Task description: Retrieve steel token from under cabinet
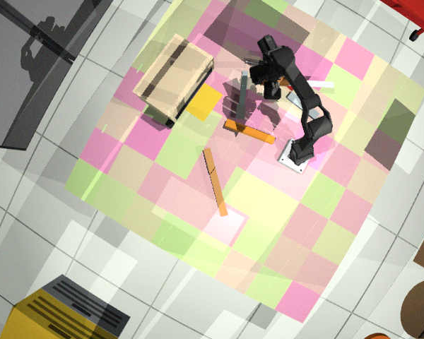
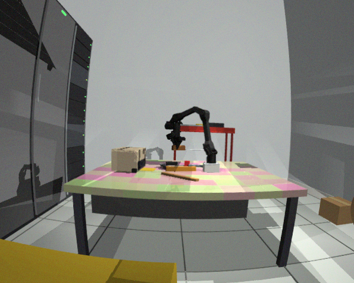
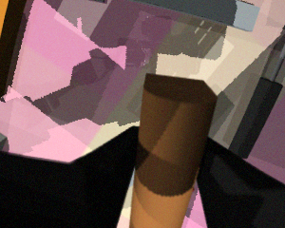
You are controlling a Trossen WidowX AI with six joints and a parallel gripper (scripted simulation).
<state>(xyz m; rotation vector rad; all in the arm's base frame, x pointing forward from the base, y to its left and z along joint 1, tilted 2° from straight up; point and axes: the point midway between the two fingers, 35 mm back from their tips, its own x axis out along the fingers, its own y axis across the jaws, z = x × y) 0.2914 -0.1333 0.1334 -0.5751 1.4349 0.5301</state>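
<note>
My gripper [image 1: 273, 89] [image 2: 178, 143] [image 3: 166, 137] is shut on the brown handle [image 3: 173, 123] [image 2: 178, 147] of a tool and holds it in the air above the table. The tool's thin white blade [image 1: 320, 84] [image 2: 195, 149] sticks out sideways. The beige cabinet [image 1: 174, 76] [image 2: 127, 158] stands on the table to the left of the gripper. The yellow marked area [image 1: 204, 101] [image 2: 148, 169] lies in front of it. The steel token is not visible in any view.
A grey bar [image 1: 242, 96], a thick orange bar [image 1: 249, 131] [image 2: 180, 168] and a long thin orange stick [image 1: 215, 180] [image 2: 180, 175] lie on the table between the cabinet and the arm's base [image 1: 294, 160] [image 2: 211, 167]. A small red piece [image 2: 187, 163] lies behind them.
</note>
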